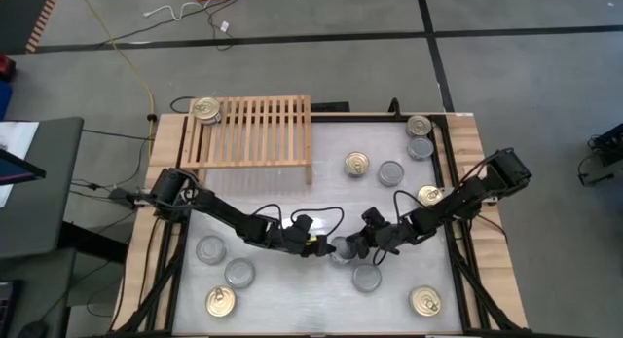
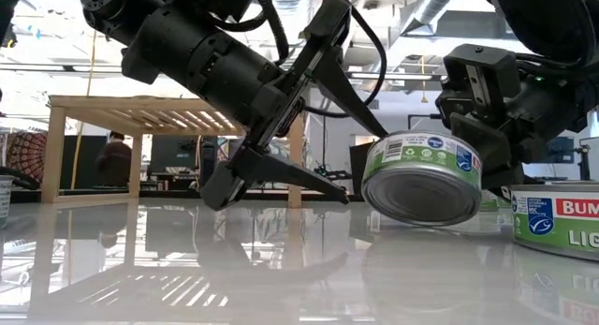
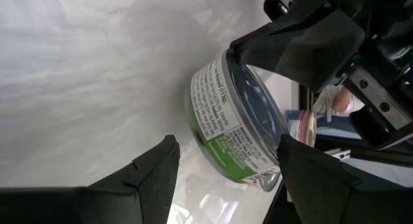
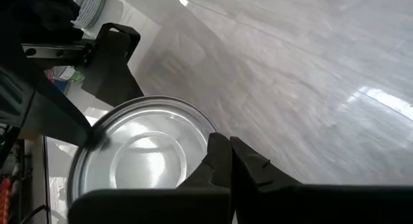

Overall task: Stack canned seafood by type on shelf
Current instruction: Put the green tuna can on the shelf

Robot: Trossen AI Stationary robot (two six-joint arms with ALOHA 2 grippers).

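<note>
can [image 2: 423, 175]: tilting, flat top facing the right gripper [image 2: 487, 128], well off the shelf [image 1: 255, 133]
left gripper [image 2: 314, 128]: gaping open just short of can
right gripper: pinching shut, contact hidden

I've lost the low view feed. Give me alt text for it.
A green-labelled can tilts with one edge raised off the white table, between the left tool's open fingers and the shut right tool. Behind on the left stands the wooden shelf; another can sits at the right edge.
</note>
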